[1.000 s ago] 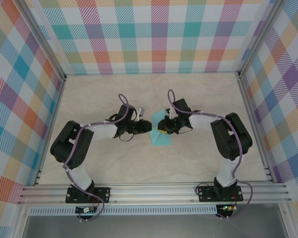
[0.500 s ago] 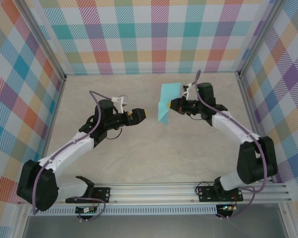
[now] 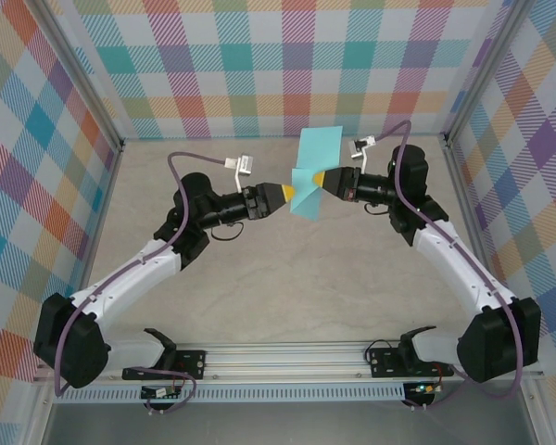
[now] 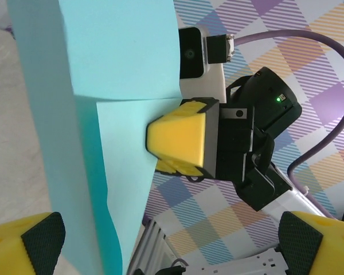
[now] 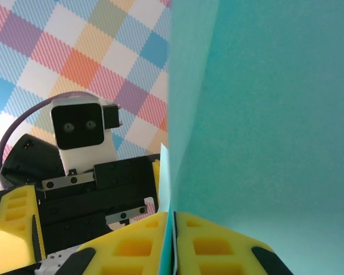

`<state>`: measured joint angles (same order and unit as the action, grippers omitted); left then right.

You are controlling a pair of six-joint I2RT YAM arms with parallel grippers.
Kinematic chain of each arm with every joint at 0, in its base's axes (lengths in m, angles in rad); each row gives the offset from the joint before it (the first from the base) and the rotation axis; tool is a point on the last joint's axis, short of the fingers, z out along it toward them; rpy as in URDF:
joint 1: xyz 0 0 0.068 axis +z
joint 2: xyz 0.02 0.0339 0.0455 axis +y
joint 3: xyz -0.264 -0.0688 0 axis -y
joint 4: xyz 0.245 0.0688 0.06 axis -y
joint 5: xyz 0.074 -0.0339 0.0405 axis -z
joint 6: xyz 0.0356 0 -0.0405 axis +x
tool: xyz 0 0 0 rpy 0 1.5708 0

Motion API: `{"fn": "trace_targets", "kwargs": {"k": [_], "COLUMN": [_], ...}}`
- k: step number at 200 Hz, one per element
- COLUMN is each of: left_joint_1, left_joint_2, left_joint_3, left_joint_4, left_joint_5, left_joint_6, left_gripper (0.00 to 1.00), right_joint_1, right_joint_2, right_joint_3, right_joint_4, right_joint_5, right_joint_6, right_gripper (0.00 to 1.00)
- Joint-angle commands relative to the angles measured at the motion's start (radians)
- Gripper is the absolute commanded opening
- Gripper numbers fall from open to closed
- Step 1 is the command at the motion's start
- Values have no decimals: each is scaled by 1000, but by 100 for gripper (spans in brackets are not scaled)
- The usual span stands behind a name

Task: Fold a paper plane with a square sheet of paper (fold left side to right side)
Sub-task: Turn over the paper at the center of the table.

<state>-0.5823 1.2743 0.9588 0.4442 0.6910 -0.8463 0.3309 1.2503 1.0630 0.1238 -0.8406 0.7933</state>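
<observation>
**Paper short of a plane**

We see the turquoise sheet (image 3: 320, 148) held aloft at upper centre of the overhead frame, creased into layers but no dart yet. The right claw (image 3: 315, 179) pinches it; the left claw (image 3: 280, 196) gapes just beside it, grasping nothing. We judge that most folds remain.

Bright, even, diffuse light; faint soft shadows lie on the bench (image 3: 287, 278) beneath the arms (image 3: 130, 276). In the right wrist view the paper (image 5: 264, 114) looks darker, shaded.
</observation>
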Motion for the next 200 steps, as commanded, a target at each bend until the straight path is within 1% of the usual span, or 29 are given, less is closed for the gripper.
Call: {"fn": "trace_targets", "kwargs": {"k": [1,26,43,60,82,100,135,143,160,179,188,200], "left_joint_1": [-18,-30,-35,-40,-40,-41,-42,-41,-41,-42,-41,-41], "left_joint_2": [26,38,40,41,40,43,38,35,31,23,19,15], "left_joint_3": [26,31,37,41,35,28,20,20,19,17,15,17], "left_joint_4": [40,50,56,66,71,82,92,90,78,47,30,-10], "left_joint_5": [14,18,24,24,14,9,0,-2,-7,-19,-26,-41], "left_joint_6": [-19,-26,-30,-32,-32,-38,-43,-42,-32,-12,2,32], "left_gripper": [97,94,86,75,54,40,22,18,12,9,7,6], "right_joint_1": [16,28,34,42,46,45,45,45,45,43,43,43], "right_joint_2": [-44,-52,-51,-46,-49,-51,-58,-62,-72,-85,-95,-106], "right_joint_3": [32,28,23,23,16,9,0,0,5,15,18,30], "right_joint_4": [56,67,88,93,96,93,65,51,-8,-107,-150,-239], "right_joint_5": [-26,-21,-22,-20,-13,-10,7,14,40,84,105,159], "right_joint_6": [29,43,62,70,79,88,84,75,43,-11,-38,-90], "right_gripper": [10,11,11,11,12,13,17,19,26,34,39,45]}}
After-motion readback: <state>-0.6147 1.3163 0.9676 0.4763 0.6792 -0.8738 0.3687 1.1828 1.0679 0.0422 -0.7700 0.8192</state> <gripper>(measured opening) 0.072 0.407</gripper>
